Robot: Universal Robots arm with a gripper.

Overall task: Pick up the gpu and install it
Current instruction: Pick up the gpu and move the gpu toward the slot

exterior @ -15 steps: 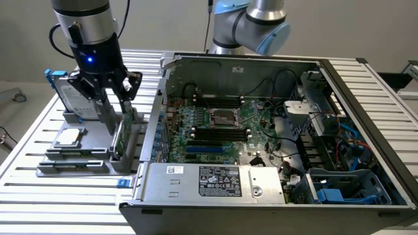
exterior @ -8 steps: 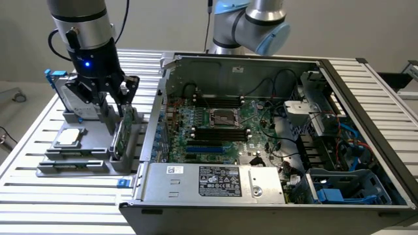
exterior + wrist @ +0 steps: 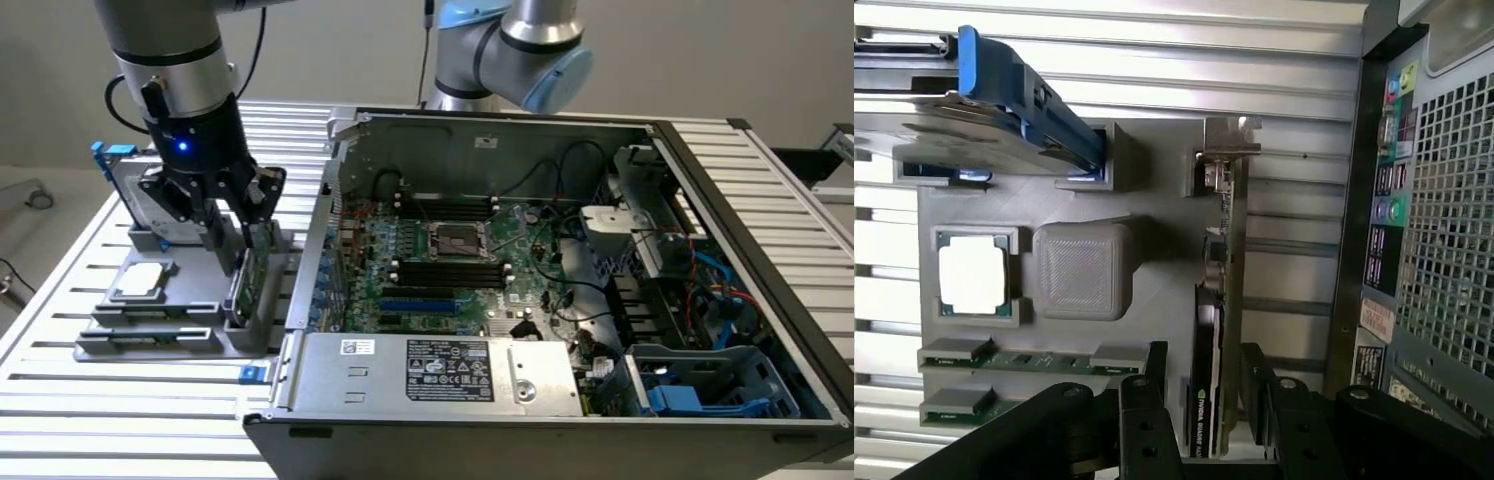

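The gpu is standing on its long edge in a slot of the grey holder, silver bracket at the far end and the black shroud face turned towards the holder's other parts. It is not yet lifted; its lower edge is sitting down in the slot. The gripper is straddling it from above, one of the fingers just beside the board face and the other standing a little off the shroud face, so the hand is looking open and gripping nothing (a narrow gap is showing on the shroud side at least).

I am reading this as the pick-up step, at the point of lining up for the grasp, with the installing not begun. A clean grip is calling for the pads to meet both faces squarely and low enough on the card that it is not tipping in the slot.

Around it on the holder, a hard drive in a blue frame, a processor and two memory sticks are lying in their own nests, well apart from the card. The holder is resting on the slatted table, just beside the open computer case, where the motherboard is lying exposed.
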